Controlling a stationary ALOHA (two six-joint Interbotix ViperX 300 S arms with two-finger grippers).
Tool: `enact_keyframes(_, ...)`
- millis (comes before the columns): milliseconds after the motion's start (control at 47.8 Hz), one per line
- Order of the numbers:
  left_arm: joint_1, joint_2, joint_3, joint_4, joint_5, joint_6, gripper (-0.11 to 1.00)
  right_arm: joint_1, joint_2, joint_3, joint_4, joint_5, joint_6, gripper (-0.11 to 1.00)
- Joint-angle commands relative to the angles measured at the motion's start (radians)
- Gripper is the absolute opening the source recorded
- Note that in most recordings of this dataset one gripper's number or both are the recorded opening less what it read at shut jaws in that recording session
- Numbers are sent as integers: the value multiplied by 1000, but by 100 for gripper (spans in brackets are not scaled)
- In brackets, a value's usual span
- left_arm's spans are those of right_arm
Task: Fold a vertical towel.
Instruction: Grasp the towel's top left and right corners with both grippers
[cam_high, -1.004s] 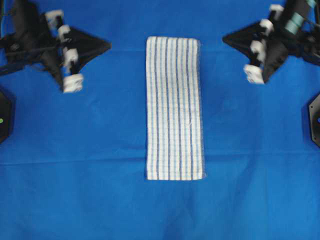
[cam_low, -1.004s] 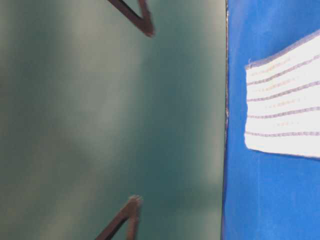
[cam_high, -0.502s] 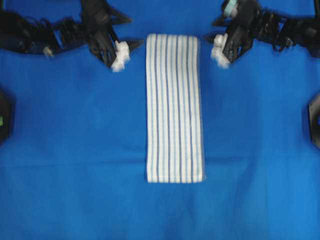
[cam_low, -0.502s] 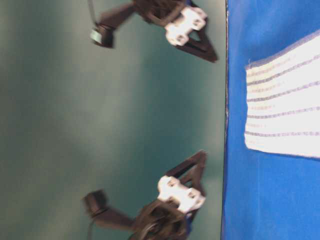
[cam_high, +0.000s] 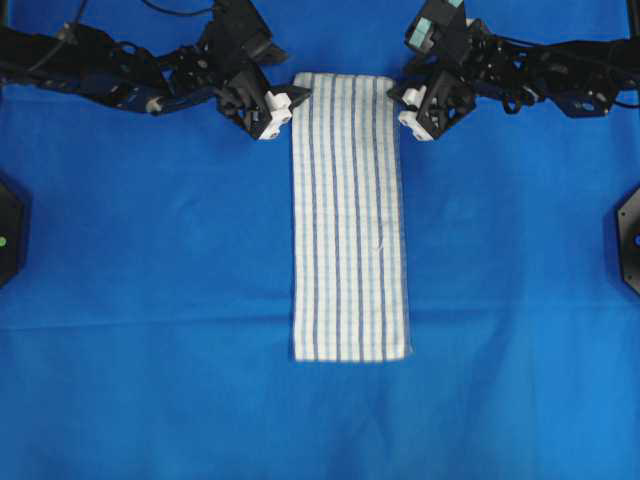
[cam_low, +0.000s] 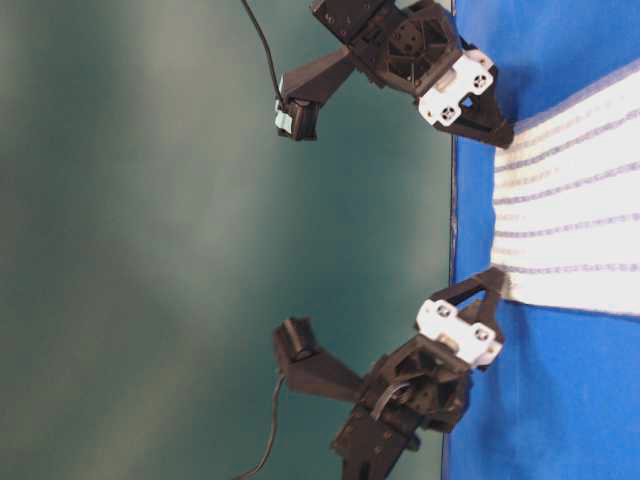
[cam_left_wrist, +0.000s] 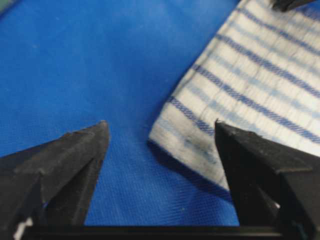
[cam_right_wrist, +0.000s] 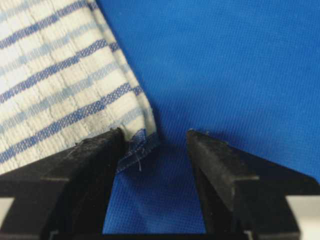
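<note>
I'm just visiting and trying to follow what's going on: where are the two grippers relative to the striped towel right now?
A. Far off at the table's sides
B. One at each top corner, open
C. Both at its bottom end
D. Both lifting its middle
B. The left gripper and right gripper sit at the two top corners of the towel, open around the corners; the towel lies flat on the blue cloth.
</note>
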Motion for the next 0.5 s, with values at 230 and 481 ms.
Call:
enact_keyframes(230, -6, 12, -46, 0, 55, 21, 39, -5, -3, -14, -2, -14, -2, 29)
enact_keyframes(481, -15, 9, -46, 2, 54, 34, 5, -2, -5, -17, -2, -15, 2, 11)
